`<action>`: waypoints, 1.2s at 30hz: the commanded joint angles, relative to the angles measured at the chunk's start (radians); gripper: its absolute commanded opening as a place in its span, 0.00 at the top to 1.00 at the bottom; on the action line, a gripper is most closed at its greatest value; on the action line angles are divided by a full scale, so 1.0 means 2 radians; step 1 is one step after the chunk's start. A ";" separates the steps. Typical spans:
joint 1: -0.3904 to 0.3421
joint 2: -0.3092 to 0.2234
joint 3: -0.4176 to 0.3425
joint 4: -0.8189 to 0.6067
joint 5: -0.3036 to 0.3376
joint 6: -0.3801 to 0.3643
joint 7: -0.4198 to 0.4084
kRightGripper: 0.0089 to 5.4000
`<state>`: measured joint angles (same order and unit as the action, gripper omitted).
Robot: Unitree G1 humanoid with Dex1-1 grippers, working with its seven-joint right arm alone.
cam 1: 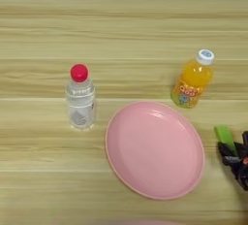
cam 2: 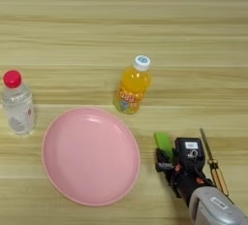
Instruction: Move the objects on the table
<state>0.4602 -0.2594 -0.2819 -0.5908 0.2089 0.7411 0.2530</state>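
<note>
Wooden table (cam 2: 124,20), light tan with long horizontal grain; all items stand or lie on it.

Item 1. Green block (cam 2: 163,143), flat, bright green, at about 4 o'clock from picture centre, just right of the pink plate. It appears to lie on the table top; its near end is hidden behind the gripper.

Item 2. Screwdriver (cam 2: 214,163), thin metal shaft, orange-and-black handle, at about 4 o'clock near the right edge, lying on the table just right of the gripper. Untouched, by the look of it.

Item 3. Right gripper (cam 2: 164,163), black fingers on a silver forearm, entering from 5 o'clock. Its fingertips are at the block's near end; they are clamped on it.

Item 4. Pink plate (cam 2: 58,180), round, shallow, at 7 o'clock in the right eye view. Nothing lies in it.

Item 5. Clear bottle (cam 1: 81,100), red cap, upright, at 9 o'clock; contents look clear and colourless.

Item 6. Juice bottle (cam 2: 131,86), white cap, upright, near 12 o'clock of the plate; filled with orange liquid.

Progress, as judged: early. Neither object looks relocated; the block seems to be the one in hand, the screwdriver remains.
</note>
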 commanded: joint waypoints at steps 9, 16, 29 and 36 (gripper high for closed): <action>-0.001 -0.013 0.000 -0.004 -0.012 -0.019 -0.002 0.74; -0.001 -0.012 -0.002 -0.008 -0.013 -0.018 -0.003 0.74; -0.001 -0.012 -0.009 -0.025 -0.010 -0.012 -0.006 0.43; -0.002 -0.010 -0.012 -0.033 -0.008 -0.010 -0.006 0.25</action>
<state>0.4759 -0.2608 -0.2851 -0.6146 0.1928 0.7532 0.2481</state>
